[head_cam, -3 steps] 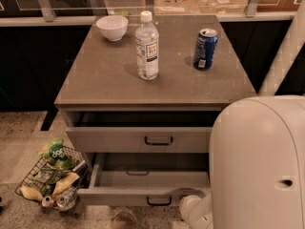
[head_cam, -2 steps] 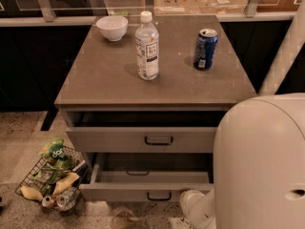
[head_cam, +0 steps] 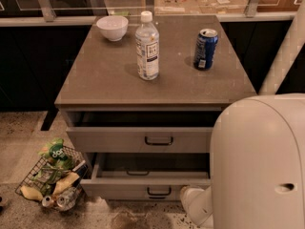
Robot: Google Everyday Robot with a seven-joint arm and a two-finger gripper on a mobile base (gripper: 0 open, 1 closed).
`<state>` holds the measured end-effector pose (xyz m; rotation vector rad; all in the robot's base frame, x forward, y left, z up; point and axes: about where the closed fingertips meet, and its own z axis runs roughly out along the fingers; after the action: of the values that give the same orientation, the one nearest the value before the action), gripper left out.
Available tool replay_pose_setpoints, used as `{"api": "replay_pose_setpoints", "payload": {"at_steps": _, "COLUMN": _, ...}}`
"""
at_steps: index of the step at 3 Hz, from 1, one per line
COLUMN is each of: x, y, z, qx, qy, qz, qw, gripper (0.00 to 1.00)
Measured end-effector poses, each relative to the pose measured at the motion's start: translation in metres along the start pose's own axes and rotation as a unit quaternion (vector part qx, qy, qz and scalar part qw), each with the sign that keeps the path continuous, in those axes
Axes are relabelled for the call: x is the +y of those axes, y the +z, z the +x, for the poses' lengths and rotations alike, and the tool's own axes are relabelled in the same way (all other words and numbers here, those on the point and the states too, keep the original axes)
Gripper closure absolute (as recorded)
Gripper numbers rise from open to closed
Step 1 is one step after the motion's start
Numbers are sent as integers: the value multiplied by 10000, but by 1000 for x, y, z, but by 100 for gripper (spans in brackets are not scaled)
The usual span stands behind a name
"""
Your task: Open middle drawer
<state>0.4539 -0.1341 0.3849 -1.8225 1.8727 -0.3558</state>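
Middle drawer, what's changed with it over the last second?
The middle drawer slid slightly back toward the cabinet, and the claw, at the front's right end, moved with it. The top drawer, bottle, can and bowl stayed put.

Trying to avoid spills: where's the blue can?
The blue can stands at the right of the cabinet top, right of the water bottle. Tool partly visible; white arm fills lower right.
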Motion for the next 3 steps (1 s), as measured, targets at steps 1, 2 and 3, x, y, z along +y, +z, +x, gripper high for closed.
{"api": "replay_pose_setpoints", "payload": {"at_steps": 1, "x": -33, "y": 23, "z": 9, "qx": -28, "qy": 6, "qz": 286, "qw": 9996, "gripper": 100}}
{"api": "replay_pose_setpoints", "payload": {"at_steps": 2, "x": -33, "y": 23, "z": 9, "qx": -28, "qy": 6, "qz": 285, "qw": 9996, "gripper": 100}}
{"api": "replay_pose_setpoints", "payload": {"at_steps": 3, "x": -66, "y": 39, "z": 4, "qx": -97, "qy": -63, "qz": 498, "qw": 9987, "gripper": 100}}
